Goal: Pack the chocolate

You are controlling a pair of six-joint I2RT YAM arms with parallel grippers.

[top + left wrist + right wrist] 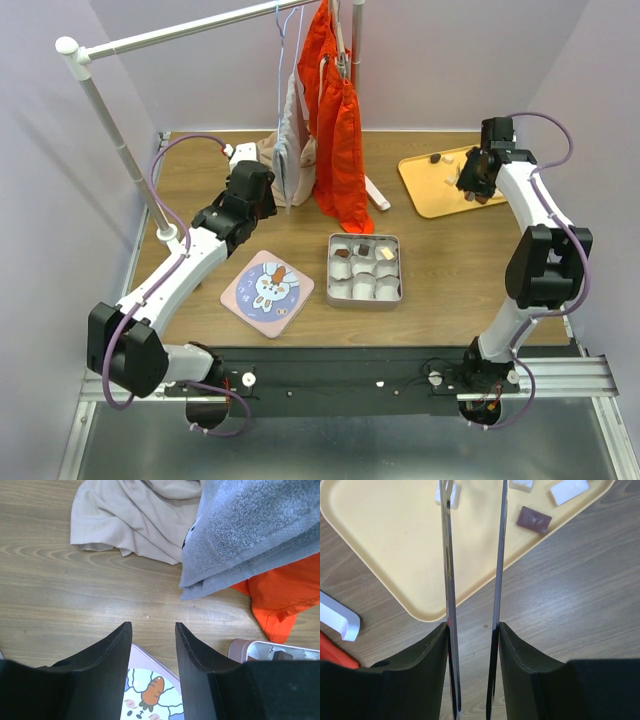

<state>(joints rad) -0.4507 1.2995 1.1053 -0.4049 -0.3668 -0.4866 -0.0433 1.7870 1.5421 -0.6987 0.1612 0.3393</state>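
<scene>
While the metal blades (499,555) on the right fingers (512,660) run off the top edge, their tips can't be seen.
The blades stand apart over the yellow tray (385,540), with the gap bare and nothing gripped. One white chocolate piece (456,492) sits half hidden behind one blade. A brown piece (534,520) and two more white pieces (570,490), cut off by the frame, lie beyond the other blade, not touching it. The left fingers (115,655) are released too, spread above the tabletop (75,595) over the rabbit lid (150,695). The tin (399,268) has a few pieces in paper cups (362,290), too small to count.
</scene>
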